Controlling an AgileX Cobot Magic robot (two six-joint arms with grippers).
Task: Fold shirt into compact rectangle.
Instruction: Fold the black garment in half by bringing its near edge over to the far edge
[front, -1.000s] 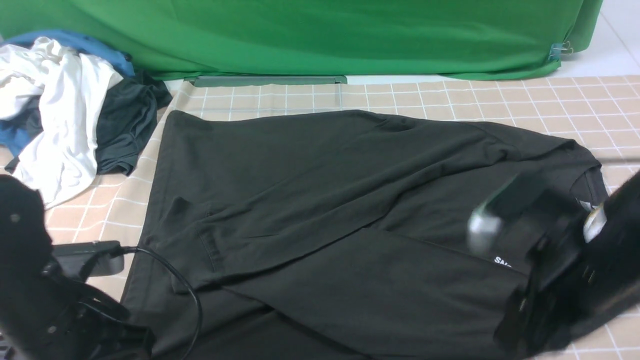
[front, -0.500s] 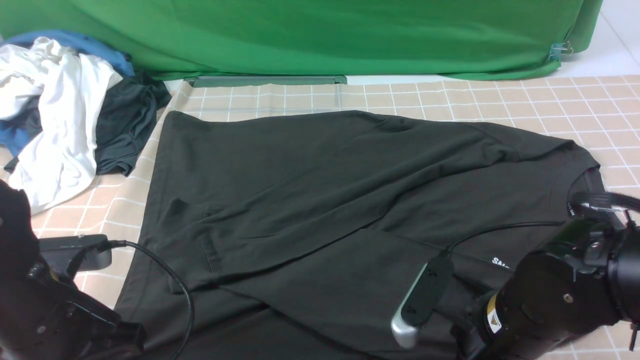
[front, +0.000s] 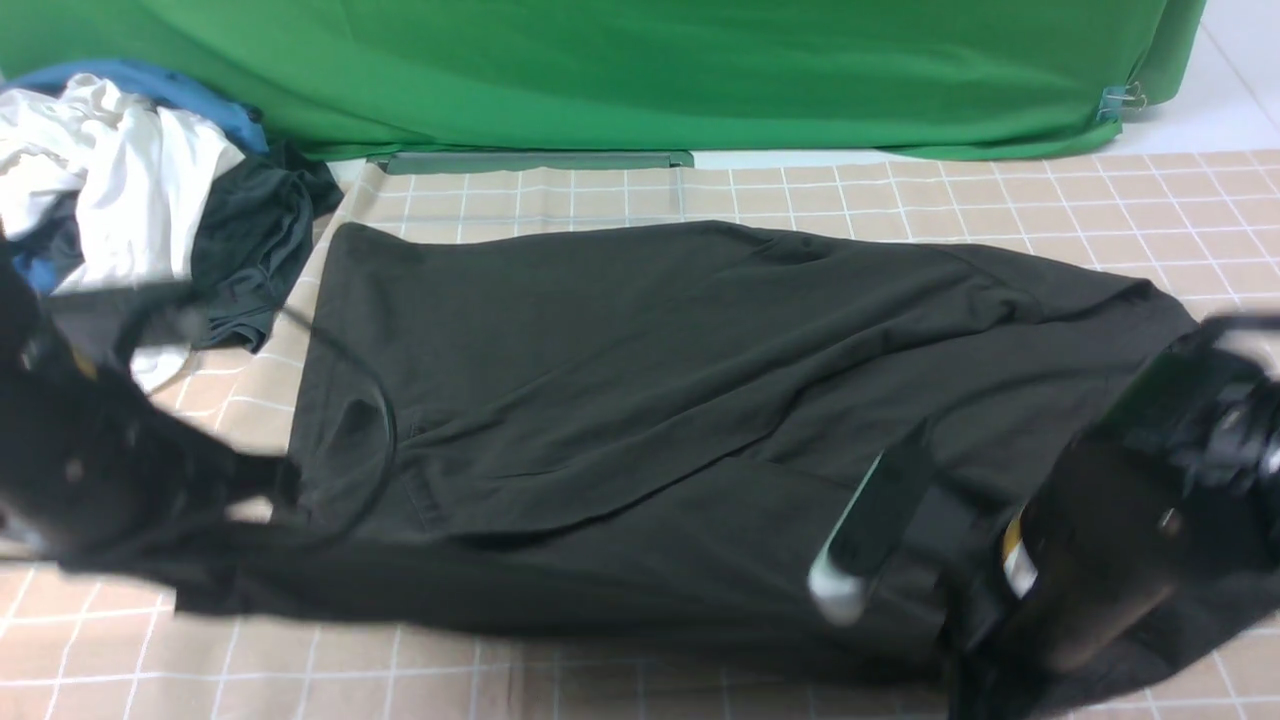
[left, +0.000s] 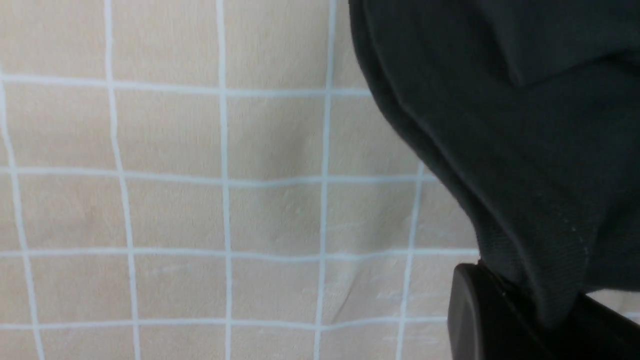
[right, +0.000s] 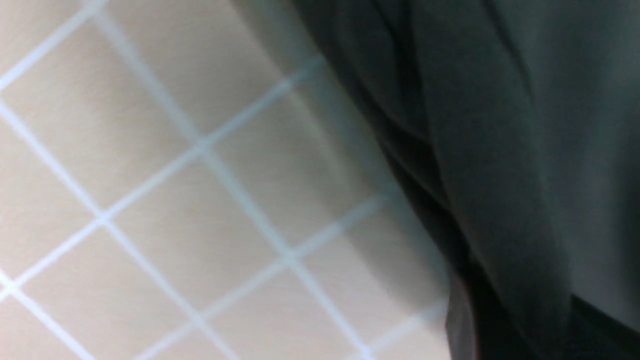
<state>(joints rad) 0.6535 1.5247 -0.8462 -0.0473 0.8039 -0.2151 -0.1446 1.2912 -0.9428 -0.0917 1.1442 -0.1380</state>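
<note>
The large black cotton T-shirt (front: 600, 480) lies across the table with the checked beige cloth (front: 420, 670), its near edge raised between two grippers. The black left gripper (left: 530, 310) pinches that edge toward the table's left side; the black right gripper (right: 515, 325) pinches it nearer the right side. The held edge runs left to right; the body extends away toward the far edge. The next fold likely requires carrying this edge forward, both arms level.

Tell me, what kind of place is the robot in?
Maybe a robot practice area: a checked tablecloth covers the table, a green cloth hangs behind, and a white garment lies heaped beside the shirt.
</note>
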